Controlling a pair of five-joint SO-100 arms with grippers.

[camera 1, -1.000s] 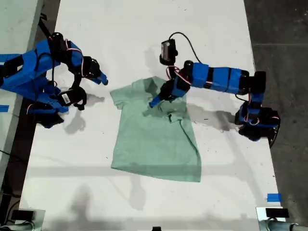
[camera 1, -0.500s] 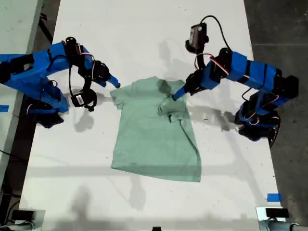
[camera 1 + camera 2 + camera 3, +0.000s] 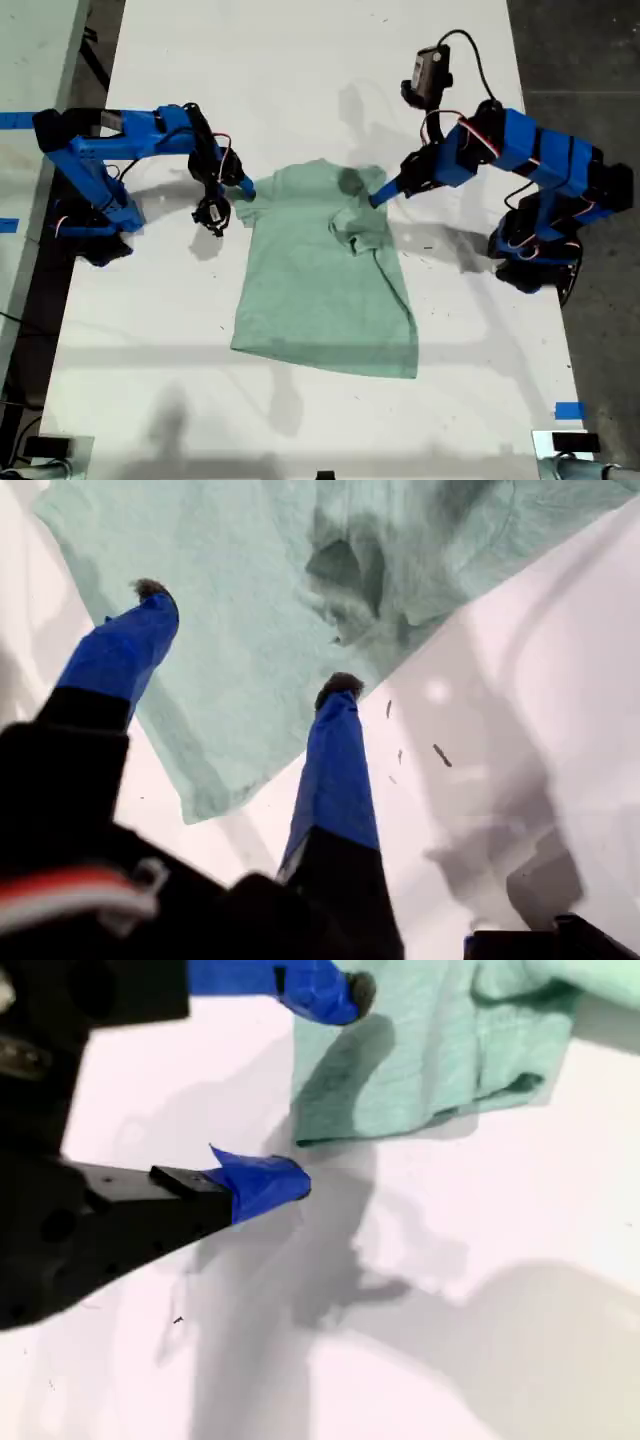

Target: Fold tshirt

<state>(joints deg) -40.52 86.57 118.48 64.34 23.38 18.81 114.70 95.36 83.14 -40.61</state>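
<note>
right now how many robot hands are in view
2. My first hand is at the tshirt's bunched sleeve on the exterior view's right; my second hand is at the sleeve on that view's left. Both are open.

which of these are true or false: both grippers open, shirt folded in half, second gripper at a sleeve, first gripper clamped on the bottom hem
1. My first gripper and my second gripper are both open and hold nothing. True.
2. The tshirt is folded neatly in half. False: it lies mostly spread out on the table, with only the sleeve on the exterior view's right bunched inward.
3. My second gripper is at the sleeve on the exterior view's left. True.
4. My first gripper is clamped on the bottom hem. False: it is open by the bunched shoulder area, far from the hem.
</note>
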